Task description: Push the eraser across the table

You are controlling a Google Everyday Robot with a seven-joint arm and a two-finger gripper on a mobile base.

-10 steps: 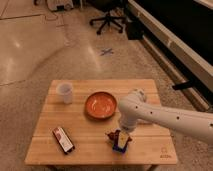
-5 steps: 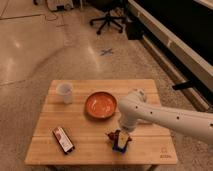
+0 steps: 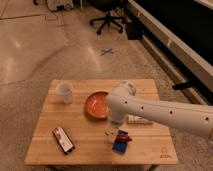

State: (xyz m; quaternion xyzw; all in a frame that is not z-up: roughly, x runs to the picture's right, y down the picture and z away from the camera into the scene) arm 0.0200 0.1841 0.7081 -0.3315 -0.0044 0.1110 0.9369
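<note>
Nearest, on the wooden table (image 3: 90, 156), the eraser (image 3: 63, 139) lies flat, nearer the camera than the orange bowl (image 3: 96, 104) and off to its left in the picture, red and white face up. It lies exactly where it was a second ago, untouched and well apart from the gripper. A small blue block (image 3: 120, 141) lies nearer than the bowl too, a little to its right, also unmoved. The gripper (image 3: 107, 132) points down at the tabletop just in front of the bowl, close beside the blue block, its jaws spread wide with nothing between them. The white arm (image 3: 165, 112) reaches in from the right past the bowl's edge, higher than before. A white cup (image 3: 65, 92) stands left of the bowl. Far beyond the bowl, a blue cross (image 3: 106, 51) marks the floor.
</note>
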